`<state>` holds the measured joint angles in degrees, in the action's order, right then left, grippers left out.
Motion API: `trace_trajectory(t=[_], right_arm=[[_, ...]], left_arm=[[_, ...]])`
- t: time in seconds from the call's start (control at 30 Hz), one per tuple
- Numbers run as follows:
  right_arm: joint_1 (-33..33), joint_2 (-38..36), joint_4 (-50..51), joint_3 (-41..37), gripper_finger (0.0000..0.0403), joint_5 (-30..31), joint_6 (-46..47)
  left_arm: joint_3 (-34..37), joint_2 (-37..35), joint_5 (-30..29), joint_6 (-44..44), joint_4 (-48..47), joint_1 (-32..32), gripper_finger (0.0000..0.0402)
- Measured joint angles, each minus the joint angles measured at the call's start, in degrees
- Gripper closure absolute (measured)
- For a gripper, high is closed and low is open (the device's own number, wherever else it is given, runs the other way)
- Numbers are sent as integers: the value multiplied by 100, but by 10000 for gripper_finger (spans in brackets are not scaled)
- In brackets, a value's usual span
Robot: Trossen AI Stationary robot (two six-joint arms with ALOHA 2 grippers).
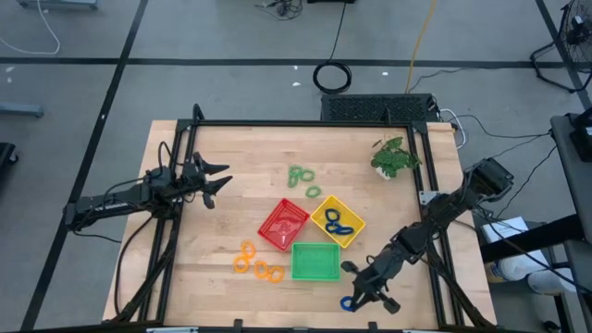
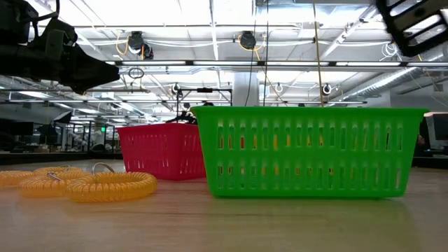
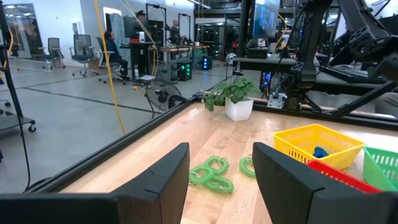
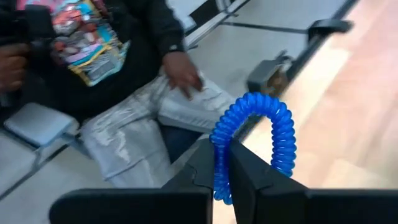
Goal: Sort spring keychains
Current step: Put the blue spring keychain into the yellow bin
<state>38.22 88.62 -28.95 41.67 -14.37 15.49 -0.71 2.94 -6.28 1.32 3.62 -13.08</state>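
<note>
My right gripper hovers near the table's front edge, just right of the green tray, shut on a blue spring keychain. More blue keychains lie in the yellow tray. Left of it stands the red tray. Green keychains lie on the wood beyond the trays, and orange ones lie left of the green tray. My left gripper waits open at the table's left side, level, touching nothing. My right gripper pinches one strand of the blue coil loop between its two fingers. The rest of the loop arches out past the fingertips. The keychain is lifted clear of the table.
A potted leafy plant stands at the back right. A black frame runs round the tabletop. A seated person is close beyond the table's front edge. Bare wood lies at the near left and far left.
</note>
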Motion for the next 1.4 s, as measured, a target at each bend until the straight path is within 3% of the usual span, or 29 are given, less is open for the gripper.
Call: trace_trajectory(t=[0.2, 0.83, 1.4], right_arm=[[-285, 0, 4, 0, 390, 401, -167], [-1175, 0, 5, 0, 390, 461, -427], [-1764, 0, 246, 2, 389, 1975, -372]], left_arm=[[2, -1, 0, 0, 0, 0, 217], [2, 0, 0, 0, 0, -1, 217], [0, 0, 0, 0, 0, -2, 217]])
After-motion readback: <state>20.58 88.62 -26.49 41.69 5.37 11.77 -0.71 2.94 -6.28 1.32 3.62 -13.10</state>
